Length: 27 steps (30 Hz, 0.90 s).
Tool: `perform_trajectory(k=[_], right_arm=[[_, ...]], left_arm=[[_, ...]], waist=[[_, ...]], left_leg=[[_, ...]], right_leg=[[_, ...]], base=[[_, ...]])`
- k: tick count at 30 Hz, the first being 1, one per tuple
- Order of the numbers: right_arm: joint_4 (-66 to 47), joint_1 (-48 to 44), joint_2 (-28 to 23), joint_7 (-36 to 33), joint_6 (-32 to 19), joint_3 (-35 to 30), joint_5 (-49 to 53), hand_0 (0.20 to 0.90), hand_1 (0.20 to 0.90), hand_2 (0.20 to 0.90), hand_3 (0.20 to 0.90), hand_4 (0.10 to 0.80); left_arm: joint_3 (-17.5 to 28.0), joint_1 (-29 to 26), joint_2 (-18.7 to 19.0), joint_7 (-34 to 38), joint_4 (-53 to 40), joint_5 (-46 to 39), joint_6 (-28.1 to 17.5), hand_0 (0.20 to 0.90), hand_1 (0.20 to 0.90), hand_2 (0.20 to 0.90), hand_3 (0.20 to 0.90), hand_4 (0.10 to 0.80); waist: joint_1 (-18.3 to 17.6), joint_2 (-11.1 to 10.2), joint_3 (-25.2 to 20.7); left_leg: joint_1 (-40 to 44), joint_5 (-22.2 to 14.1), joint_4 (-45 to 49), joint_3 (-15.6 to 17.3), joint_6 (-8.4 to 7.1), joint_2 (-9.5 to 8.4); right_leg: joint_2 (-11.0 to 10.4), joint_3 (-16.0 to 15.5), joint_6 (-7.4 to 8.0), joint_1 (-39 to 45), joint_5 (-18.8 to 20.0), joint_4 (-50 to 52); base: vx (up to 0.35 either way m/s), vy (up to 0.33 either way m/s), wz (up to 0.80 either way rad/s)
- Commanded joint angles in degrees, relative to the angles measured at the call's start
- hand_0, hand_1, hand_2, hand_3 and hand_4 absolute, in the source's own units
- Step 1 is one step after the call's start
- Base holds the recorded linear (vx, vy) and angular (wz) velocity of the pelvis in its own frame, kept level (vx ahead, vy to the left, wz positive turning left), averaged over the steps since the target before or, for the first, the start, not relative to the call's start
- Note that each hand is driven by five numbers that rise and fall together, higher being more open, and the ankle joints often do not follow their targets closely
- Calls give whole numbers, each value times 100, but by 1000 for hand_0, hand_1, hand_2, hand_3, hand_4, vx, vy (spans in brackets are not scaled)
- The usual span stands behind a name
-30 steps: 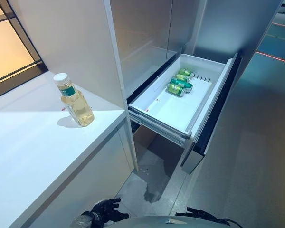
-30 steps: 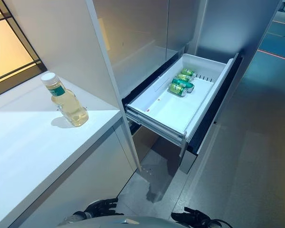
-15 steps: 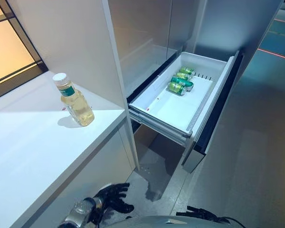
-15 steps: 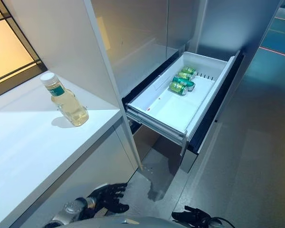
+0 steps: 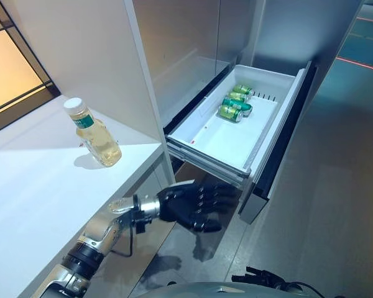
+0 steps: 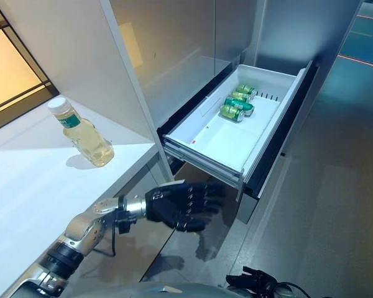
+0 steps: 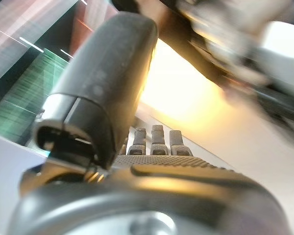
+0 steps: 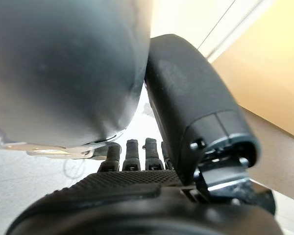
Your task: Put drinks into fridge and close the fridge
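One bottle [image 5: 93, 133] stands on the white counter [image 5: 37, 198], above and behind the left hand [image 5: 189, 205], well apart from it; long axis near vertical, leaning a little, cap end up. It is clear plastic with pale yellow liquid, white cap, green band label around the neck and shoulder; print on the label too small to read. Left hand held out in the air just below the counter's edge, palm down, fingers [image 6: 202, 195] loosely spread and slightly bent, holding nothing, touching nothing. Its fingertips point toward the open fridge drawer [image 5: 199, 141], which sits just ahead of and above the hand. Drawer is a white tray pulled out from the fridge [image 6: 174, 56], dark front panel on the side away from the counter. Several green cans [image 5: 235, 104] lie on their sides at the drawer's far end, well ahead of the hand, packed side by side, touching, silver ends facing the dark front panel; lettering on them not legible. Right hand [image 6: 255, 285] shows low at the bottom edge of the head views, well apart from the bottle and drawer; its own wrist view shows fingers extended, holding nothing.
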Motion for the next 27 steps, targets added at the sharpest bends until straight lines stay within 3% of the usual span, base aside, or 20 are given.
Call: perform_trajectory(k=[1, 3, 5, 7, 12, 14, 15, 18, 27], right_arm=[[310, -54, 32, 13, -204, 132, -70, 900, 900, 900, 900, 800], [320, -27, 69, -9, -221, 168, -42, 900, 900, 900, 900, 800], [306, 41, 146, -69, -257, 231, -3, 900, 900, 900, 900, 800], [332, 119, 223, -117, -312, 288, 6, 900, 900, 900, 900, 800], [432, 129, 265, -120, -347, 365, 26, 900, 900, 900, 900, 800], [451, 110, 276, -127, -334, 385, 20, 900, 900, 900, 900, 800], [452, 101, 276, -133, -319, 416, 28, 900, 900, 900, 900, 800], [440, 73, 294, -154, -281, 480, 39, 900, 900, 900, 900, 800], [342, -32, 262, -132, -113, 524, -15, 900, 900, 900, 900, 800]], left_arm=[[745, -733, -192, 446, -643, -1397, -1645, 900, 900, 900, 900, 800], [874, -813, -194, 754, -843, -1457, -2145, 900, 900, 900, 900, 800], [1118, -968, -141, 1429, -1062, -1356, -2979, 900, 900, 900, 900, 800], [1556, -1175, 19, 2492, -1251, -571, -4134, 900, 900, 900, 900, 800], [2098, -1407, 305, 3808, -1483, 807, -4959, 900, 900, 900, 900, 800], [2206, -1464, 400, 4532, -1546, 1628, -5066, 900, 900, 900, 900, 800], [2388, -1522, 564, 5301, -1501, 2388, -5026, 900, 900, 900, 900, 800], [2614, -1577, 848, 6303, -1378, 3387, -4704, 900, 900, 900, 900, 800], [2690, -1367, 1276, 6744, -894, 3563, -3952, 900, 900, 900, 900, 800]], waist=[[53, 37, -136], [62, 17, -160], [74, -14, -196], [103, -53, -251], [183, -101, -319], [205, -113, -329], [247, -121, -349], [303, -146, -378], [421, -172, -333]], left_leg=[[27, -701, 68, 168, 472, -436], [49, -710, 63, 142, 469, -438], [68, -715, 63, 120, 465, -438], [83, -722, 65, 96, 465, -442], [77, -707, 52, 42, 444, -443], [69, -699, 49, 23, 434, -441], [63, -694, 40, 14, 430, -436], [36, -679, 39, -7, 411, -426], [-11, -631, 50, -26, 371, -390]], right_leg=[[256, -45, 112, -325, -243, 412], [263, -59, 102, -295, -261, 405], [266, -93, 92, -265, -290, 409], [276, -137, 67, -243, -338, 420], [301, -197, 24, -217, -400, 421], [304, -222, 10, -211, -422, 427], [310, -249, -4, -209, -441, 429], [314, -299, -32, -213, -485, 448], [317, -391, -74, -227, -561, 542]], base=[[0, 0, 0], [0, 0, 0], [27, -25, 5], [18, -21, 4], [4, -4, 3], [9, -2, 6], [4, -3, 5], [2, -4, 11], [8, 9, 10]])
